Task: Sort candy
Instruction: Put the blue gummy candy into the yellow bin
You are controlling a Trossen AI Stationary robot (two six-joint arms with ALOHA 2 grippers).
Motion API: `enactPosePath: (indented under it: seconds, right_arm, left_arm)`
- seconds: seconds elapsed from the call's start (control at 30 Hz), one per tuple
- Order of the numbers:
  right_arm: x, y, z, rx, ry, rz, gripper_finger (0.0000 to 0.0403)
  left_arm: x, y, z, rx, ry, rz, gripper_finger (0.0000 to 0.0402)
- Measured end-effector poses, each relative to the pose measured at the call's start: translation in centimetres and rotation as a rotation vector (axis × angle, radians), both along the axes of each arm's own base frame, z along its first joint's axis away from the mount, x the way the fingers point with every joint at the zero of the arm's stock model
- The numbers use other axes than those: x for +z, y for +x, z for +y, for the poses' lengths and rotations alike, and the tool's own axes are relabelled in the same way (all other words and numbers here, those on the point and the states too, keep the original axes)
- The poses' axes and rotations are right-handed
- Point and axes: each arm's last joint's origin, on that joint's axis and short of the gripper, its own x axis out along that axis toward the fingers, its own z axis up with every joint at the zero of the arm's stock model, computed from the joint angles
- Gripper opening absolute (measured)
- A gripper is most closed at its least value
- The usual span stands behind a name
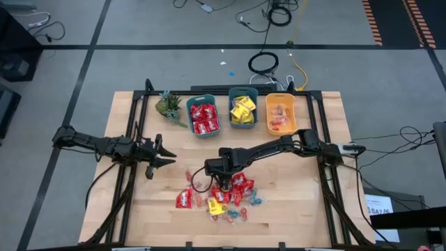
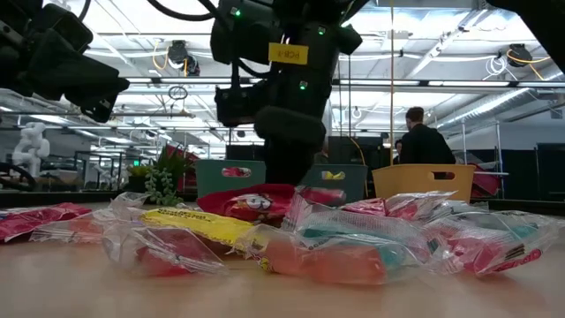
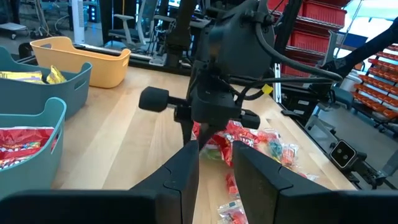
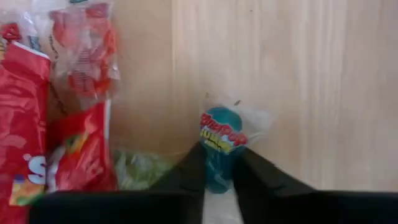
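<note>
One blue candy (image 4: 219, 140) half-hidden between right pincer (image 4: 217, 168) fingers.

Overhead, table-level, two wrist views

We see the candy pile (image 1: 221, 197) spread loose on the wooden table's near half, a jumble of wrapped pieces touching and overlapping. Red packets (image 1: 185, 199) lie flat at its left edge and through its middle, and one yellow packet (image 1: 216, 207) sits among them near the front. Small clear-wrapped twists with orange, teal and pink centres (image 2: 344, 256) crowd the front and right side. In the right wrist view a blue twist-wrapped piece (image 4: 219, 140) with a printed label lies on bare wood just beside the red packets (image 4: 25, 124), and a green wrapper (image 4: 140, 168) rests next to them.
</note>
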Motion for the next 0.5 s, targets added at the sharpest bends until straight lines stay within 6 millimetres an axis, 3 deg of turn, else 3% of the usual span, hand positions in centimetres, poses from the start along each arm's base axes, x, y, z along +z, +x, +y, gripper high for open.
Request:
enactPosePath:
  seconds: [0.07, 0.2, 0.37, 0.5]
  right_arm:
    - [0.7, -0.2, -0.2, -0.003, -0.002, -0.004, 0.0014]
    - [3.2, -0.5, -0.7, -0.051, 0.012, -0.059, 0.0021]
    - [7.2, -1.5, -1.4, -0.1, 0.032, -0.139, 0.0009]
    - [11.1, -3.4, -2.6, -0.158, -0.01, -0.181, 0.0004]
  left_arm:
    - [0.0, 0.0, 0.0, 0.0, 0.0, 0.0, 0.0107]
    - [0.0, 0.0, 0.0, 0.0, 0.001, 0.0, 0.0107]
    - [0.0, 0.0, 0.0, 0.0, 0.001, 0.0, 0.0107]
    - [0.0, 0.0, 0.0, 0.0, 0.001, 0.0, 0.0107]
